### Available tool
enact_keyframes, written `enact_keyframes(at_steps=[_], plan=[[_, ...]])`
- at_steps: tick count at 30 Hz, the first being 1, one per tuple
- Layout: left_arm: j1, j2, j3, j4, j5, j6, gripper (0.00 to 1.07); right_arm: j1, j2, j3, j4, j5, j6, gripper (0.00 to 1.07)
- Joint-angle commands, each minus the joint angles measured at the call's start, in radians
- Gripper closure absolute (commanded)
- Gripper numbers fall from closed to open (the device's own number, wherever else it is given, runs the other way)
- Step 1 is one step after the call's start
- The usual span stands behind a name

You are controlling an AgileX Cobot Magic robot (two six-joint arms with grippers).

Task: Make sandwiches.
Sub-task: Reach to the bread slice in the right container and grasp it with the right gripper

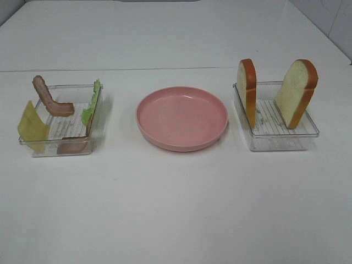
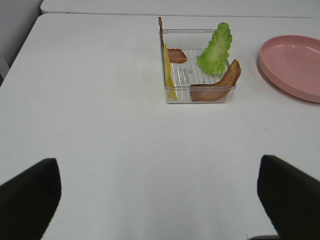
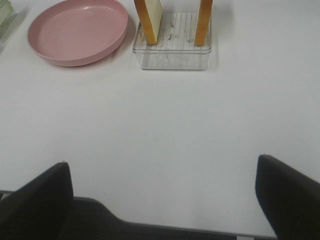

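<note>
My left end effector (image 2: pixel 156 165) has its fingers wide apart and holds nothing. My right end effector (image 3: pixel 161 162) is in the same state. Both end effectors appear in the wrist views only.

Ahead of each lies a stretch of bare white surface (image 2: pixel 125 140). Beyond it on my left is the left clear tray (image 2: pixel 187 36), which holds the fillings:
- a yellow cheese slice (image 2: pixel 170 75), standing on edge at the outer wall;
- two bacon strips (image 2: pixel 217 86), one along the near wall and one at the far outer corner;
- a green lettuce leaf (image 2: pixel 216 50), upright on the plate side.

On my right, the right clear tray (image 3: pixel 172 60) holds two bread slices (image 3: pixel 149 17). They stand upright and apart.

The pink plate (image 1: pixel 181 115) sits between the trays, touching neither. No sandwich is assembled on it.

The right wrist view crops the bread tops. The high view shows both slices whole, the outer one leaning. The left wrist view shows the cheese edge-on, while the high view shows its flat face.
</note>
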Motion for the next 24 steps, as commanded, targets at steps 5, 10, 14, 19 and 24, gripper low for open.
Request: enact_keyframes(at_steps=[5,10,14,19,24], plan=[[0.002,-0.016,0.000,0.002,-0.007,-0.001,0.06,-0.001,-0.028,0.004,0.003,-0.008,-0.005,0.11],[0.002,-0.016,0.000,0.002,-0.007,-0.001,0.06,-0.001,-0.028,0.004,0.003,-0.008,-0.005,0.11],[0.002,-0.016,0.000,0.002,-0.007,-0.001,0.06,-0.001,-0.028,0.004,0.000,-0.008,-0.005,0.11],[0.002,-0.016,0.000,0.002,-0.007,-0.001,0.06,-0.001,0.034,-0.014,-0.001,-0.006,-0.001,0.11],[0.002,-0.016,0.000,0.002,-0.007,-0.001,0.06,-0.001,0.294,-0.129,-0.009,-0.006,-0.003,0.11]])
